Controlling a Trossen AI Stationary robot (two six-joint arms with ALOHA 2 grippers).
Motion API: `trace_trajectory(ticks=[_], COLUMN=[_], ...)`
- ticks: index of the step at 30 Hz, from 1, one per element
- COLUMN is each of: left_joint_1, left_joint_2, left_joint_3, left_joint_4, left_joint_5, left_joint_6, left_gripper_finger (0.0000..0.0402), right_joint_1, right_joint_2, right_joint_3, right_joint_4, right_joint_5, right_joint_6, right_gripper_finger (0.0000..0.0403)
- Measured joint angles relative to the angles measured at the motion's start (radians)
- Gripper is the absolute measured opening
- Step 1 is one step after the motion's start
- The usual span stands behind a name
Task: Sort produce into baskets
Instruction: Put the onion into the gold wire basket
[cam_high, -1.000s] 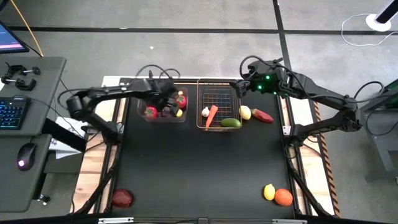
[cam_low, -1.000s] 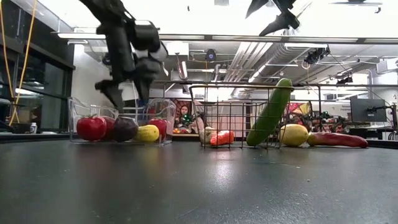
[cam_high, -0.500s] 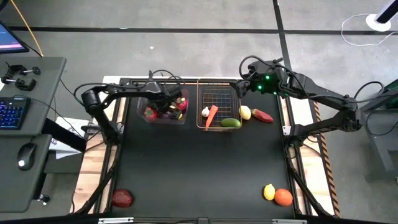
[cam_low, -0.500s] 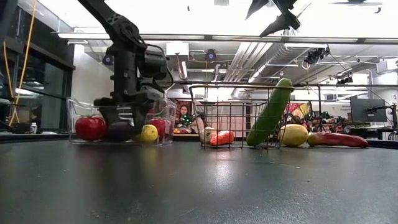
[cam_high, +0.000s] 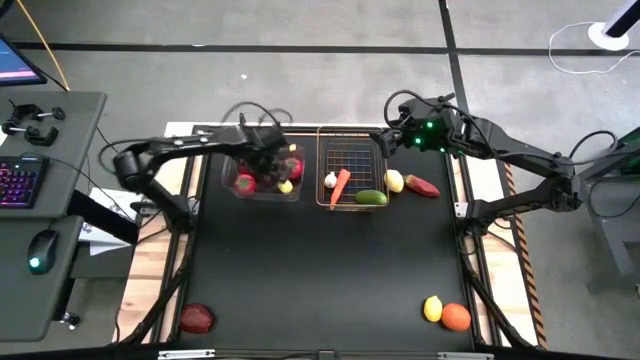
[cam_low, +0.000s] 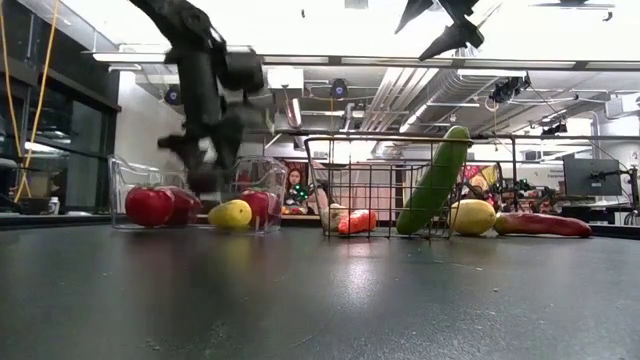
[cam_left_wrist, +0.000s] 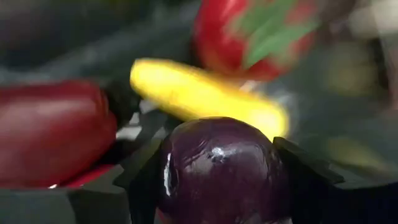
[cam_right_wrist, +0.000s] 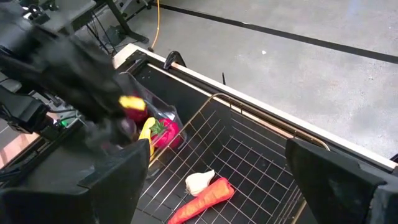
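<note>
My left gripper (cam_high: 266, 166) hangs inside the clear bin (cam_high: 224, 176) at the far left, shut on a purple eggplant (cam_left_wrist: 221, 168). In the low view the eggplant (cam_low: 205, 181) shows just above the bin's other produce: red tomatoes (cam_low: 148, 205) and a yellow fruit (cam_low: 230, 214). The wire basket (cam_high: 320, 170) beside the bin holds a garlic (cam_high: 330, 180) and a carrot (cam_high: 340, 187). A cucumber (cam_low: 437, 180) leans against its wall. My right gripper (cam_right_wrist: 217, 149) waits open, high above the basket's far right corner. My left gripper pinches the eggplant's rounded body (cam_left_wrist: 186, 180) between its two fingers (cam_left_wrist: 146, 180), one on each side. The fingers come from above, pointing down. The eggplant hangs clear of the bin's floor, below the bin's rim.
A lemon (cam_high: 394, 181) and a long red vegetable (cam_high: 422, 187) lie right of the wire basket. Near the front edge lie a dark red apple (cam_high: 197, 318) on the left and a lemon (cam_high: 432, 308) with an orange (cam_high: 456, 317) on the right. The table's middle is bare.
My left gripper has dipped into the clear bin, shut on the purple eggplant that lay on the bin's floor, and come back up with it. The eggplant now hangs lifted above the other fruit.
</note>
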Motion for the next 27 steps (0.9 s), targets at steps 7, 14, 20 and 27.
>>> trace_trajectory(ticks=[7,14,20,27], left_joint_1=[-0.011,-0.075,-0.154,-0.172], left_joint_2=[-0.227,-0.166,0.000,0.123], left_joint_3=[0.097,0.109,0.109,0.110], left_joint_4=[0.179,0.459,0.702,0.908], left_joint_5=[-0.010,0.092,0.179,0.194], left_joint_6=[-0.030,-0.070,-0.051,0.072], left_gripper_finger=[0.0238,0.0238,0.0242,0.0359], right_joint_1=[0.000,0.000,0.000,0.000], right_joint_2=[0.000,0.000,0.000,0.000], right_joint_3=[0.000,0.000,0.000,0.000], right_joint_4=[0.000,0.000,0.000,0.000], right_joint_5=[0.000,0.000,0.000,0.000], right_joint_6=[0.000,0.003,0.014,0.027], right_gripper_finger=[0.0367,0.0367,0.0367,0.0367])
